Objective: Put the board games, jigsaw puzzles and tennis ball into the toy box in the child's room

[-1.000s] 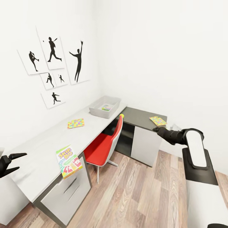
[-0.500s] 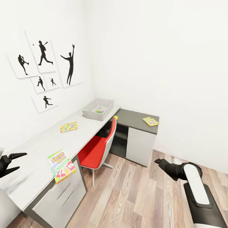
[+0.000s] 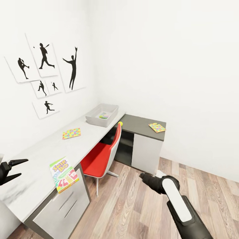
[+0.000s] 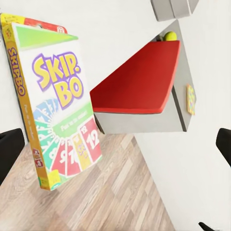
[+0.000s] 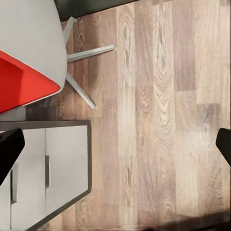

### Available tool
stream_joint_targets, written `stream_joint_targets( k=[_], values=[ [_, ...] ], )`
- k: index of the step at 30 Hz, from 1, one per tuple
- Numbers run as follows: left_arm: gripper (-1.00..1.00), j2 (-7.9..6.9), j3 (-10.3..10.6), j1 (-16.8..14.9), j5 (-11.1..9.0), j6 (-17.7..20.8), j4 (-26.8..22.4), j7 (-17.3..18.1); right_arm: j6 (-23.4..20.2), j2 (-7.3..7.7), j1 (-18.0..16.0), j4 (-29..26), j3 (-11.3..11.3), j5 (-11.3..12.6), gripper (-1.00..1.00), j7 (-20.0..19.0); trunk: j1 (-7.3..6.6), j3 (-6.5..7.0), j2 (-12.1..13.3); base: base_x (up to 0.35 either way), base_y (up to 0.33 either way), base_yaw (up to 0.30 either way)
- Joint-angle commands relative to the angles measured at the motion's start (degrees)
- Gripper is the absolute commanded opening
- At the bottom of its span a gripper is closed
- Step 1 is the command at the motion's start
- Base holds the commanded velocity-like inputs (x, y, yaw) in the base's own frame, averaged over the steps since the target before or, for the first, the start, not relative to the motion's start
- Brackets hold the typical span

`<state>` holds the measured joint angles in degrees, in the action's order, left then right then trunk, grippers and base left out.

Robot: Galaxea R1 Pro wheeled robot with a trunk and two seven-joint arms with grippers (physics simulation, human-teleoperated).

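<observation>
The SKIP-BO board game (image 3: 64, 174) (image 4: 53, 106) lies at the front edge of the long pale table (image 3: 39, 156). One jigsaw puzzle (image 3: 71, 133) sits mid-table, another (image 3: 157, 127) (image 4: 191, 98) on the dark cabinet section. The grey toy box (image 3: 94, 119) stands at the table's far end with something colourful inside. The tennis ball (image 3: 120, 123) (image 4: 170, 35) shows just past the chair's backrest. My left gripper (image 3: 17, 169) (image 4: 115, 149) hovers open over the table's near end, beside the SKIP-BO box. My right gripper (image 3: 144, 175) (image 5: 115, 144) hangs open low over the floor.
A red chair (image 3: 101, 152) (image 5: 24, 86) is tucked under the table between the drawers (image 3: 64, 204) (image 5: 48, 173) and the cabinet. Silhouette pictures (image 3: 43, 76) hang on the left wall. Wood-plank floor (image 3: 132, 212) stretches to the right.
The view has panned, shifting the room leftward. My right arm dropped from level with the cabinet top down toward the floor and swung left. The left gripper has stayed put.
</observation>
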<state>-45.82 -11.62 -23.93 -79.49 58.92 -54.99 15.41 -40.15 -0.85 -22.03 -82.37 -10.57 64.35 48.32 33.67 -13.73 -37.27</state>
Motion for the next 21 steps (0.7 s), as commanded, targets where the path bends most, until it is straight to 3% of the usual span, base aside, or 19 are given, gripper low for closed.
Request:
stream_joint_targets(
  k=[1, 6, 15, 21],
  values=[
    [1.00, -0.02, -0.1, -0.1, 0.6, 0.2, 0.1, 0.6, 1.6, 0.15, -0.1, 2.5, -0.5, 0.5, 1.00, 0.4, 0.02, -0.09, -0.1, 0.000, 0.000, 0.000],
    [1.00, 0.03, -0.1, -0.1, 0.5, 0.2, 0.2, 0.7, 5.9, 0.39, -0.3, 6.3, -1.3, 0.5, 1.00, -1.8, 0.02, -0.09, -0.1, 0.000, 0.000, 0.000],
    [1.00, 0.28, -0.6, -0.1, -0.2, 0.8, 1.3, 0.7, 7.0, 0.51, -0.2, 6.4, -1.6, 0.4, 1.00, -6.1, 0.02, -0.09, -0.1, 0.000, 0.000, 0.000],
    [1.00, 1.04, -0.8, -0.1, -0.8, 1.0, 7.6, 0.6, 7.0, 0.38, -0.2, 6.2, -1.7, 0.4, 1.00, -6.4, 0.02, -0.09, -0.1, 0.000, 0.000, 0.000]
  ],
)
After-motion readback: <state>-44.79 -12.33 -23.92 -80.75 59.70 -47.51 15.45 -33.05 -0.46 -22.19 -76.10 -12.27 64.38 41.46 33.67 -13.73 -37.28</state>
